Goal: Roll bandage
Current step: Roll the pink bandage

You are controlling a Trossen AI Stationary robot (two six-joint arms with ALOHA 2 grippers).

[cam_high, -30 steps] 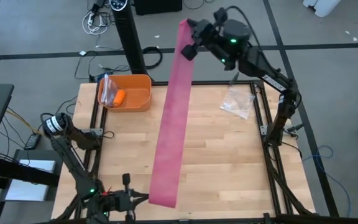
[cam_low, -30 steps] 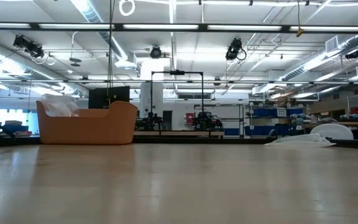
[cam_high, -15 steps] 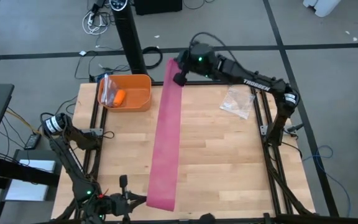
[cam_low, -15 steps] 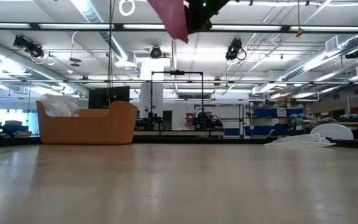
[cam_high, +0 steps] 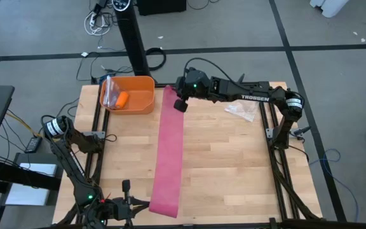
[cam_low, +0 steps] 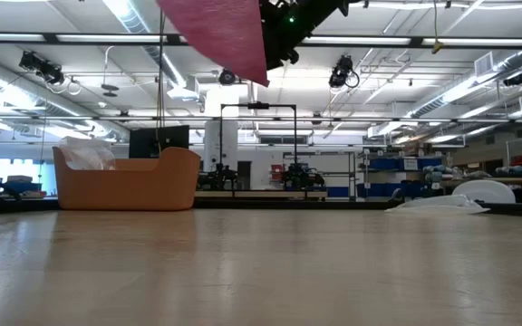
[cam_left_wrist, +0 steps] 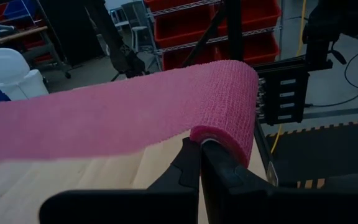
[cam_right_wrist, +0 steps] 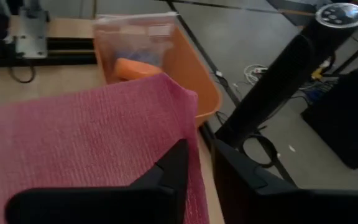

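Bandage (cam_high: 168, 152): long magenta-pink strip stretched across the wooden table (cam_high: 234, 165), running from about 12 o'clock at the far edge down to 6 o'clock at the near edge, slightly left of centre.

Right gripper (cam_high: 180, 104): reaches in from 3 o'clock, arm laid across the far side of the table, and sits at the strip's far end, around 12 o'clock. In the right wrist view the two dark fingers (cam_right_wrist: 173, 171) stand a little apart with the end of the pink fabric (cam_right_wrist: 86, 137) between and over them; whether they pinch it, cannot tell. In the low view that end (cam_low: 220, 32) hangs raised above the tabletop next to the gripper (cam_low: 275, 41).

Left gripper (cam_high: 146, 203): low at 6 o'clock on the near edge, at the strip's near end. Left wrist view shows its fingers (cam_left_wrist: 194, 171) pressed together on the fabric (cam_left_wrist: 135, 112), which wraps over the fingertips.

Orange bin (cam_high: 146, 102) at 11 o'clock, just left of the strip, holding a small orange object (cam_high: 122, 98) and a clear bag. A second clear bag (cam_high: 241, 109) at 1 o'clock.
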